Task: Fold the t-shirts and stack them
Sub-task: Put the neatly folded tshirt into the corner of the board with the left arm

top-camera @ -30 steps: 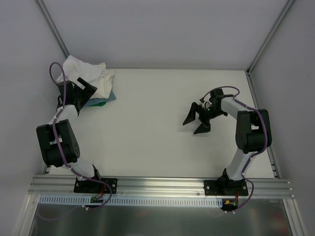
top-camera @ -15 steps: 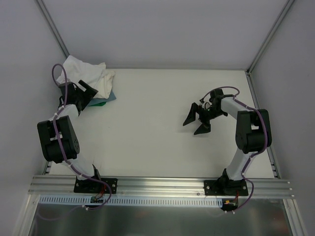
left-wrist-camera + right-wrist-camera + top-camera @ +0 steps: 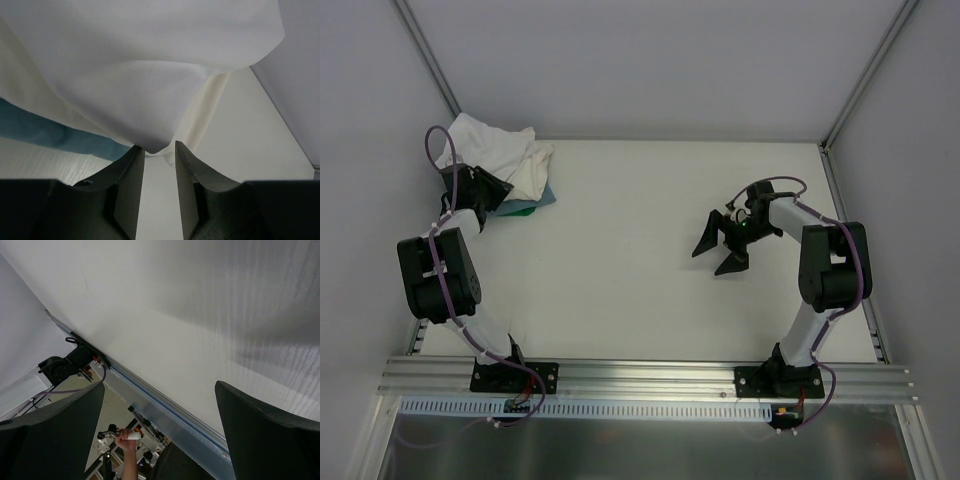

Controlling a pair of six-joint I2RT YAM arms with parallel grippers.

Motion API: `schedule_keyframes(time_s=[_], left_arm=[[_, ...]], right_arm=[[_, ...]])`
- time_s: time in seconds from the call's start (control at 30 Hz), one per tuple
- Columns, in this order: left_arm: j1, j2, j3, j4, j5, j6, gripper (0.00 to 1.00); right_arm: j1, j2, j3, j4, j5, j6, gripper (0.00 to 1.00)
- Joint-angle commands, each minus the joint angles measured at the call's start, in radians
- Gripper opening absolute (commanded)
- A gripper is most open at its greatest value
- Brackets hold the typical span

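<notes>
Meeting the t-shirts (image 3: 498, 150) at upper left, the left gripper (image 3: 159, 148) shows narrow jaws; grasp cannot be told. Right gripper (image 3: 713, 258) hangs released.

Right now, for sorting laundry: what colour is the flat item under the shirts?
The item is teal-blue; left wrist view shows it best.

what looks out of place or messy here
The white t-shirts sit in a loose, slightly untidy stack at the far-left corner of the table, with a teal-blue flat item poking out from beneath them. Nothing looks spilled or damaged.
</notes>
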Motion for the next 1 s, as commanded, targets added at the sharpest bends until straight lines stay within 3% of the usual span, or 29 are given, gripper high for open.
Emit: schedule_keyframes(time_s=[0.0,0.03,0.17,0.73,0.97], left_arm=[[0.006,0.007,0.043,0.066,0.031,-0.009,0.31],[0.006,0.012,0.045,0.069,0.032,-0.011,0.28],[0.006,0.013,0.042,0.074,0.035,-0.020,0.00],[-0.010,0.010,0.065,0.108,0.060,-0.083,0.00],[-0.086,0.056,0.117,0.118,0.051,-0.132,0.00]], right_arm=[[-0.005,-0.028,0.021,-0.035,0.010,-0.018,0.99],[-0.005,-0.026,0.023,-0.035,0.010,-0.017,1.00],[-0.004,-0.023,0.027,-0.040,0.011,-0.017,1.00],[-0.004,-0.023,0.021,-0.031,0.005,-0.015,0.99],[-0.004,-0.023,0.018,-0.021,-0.003,-0.008,0.99]])
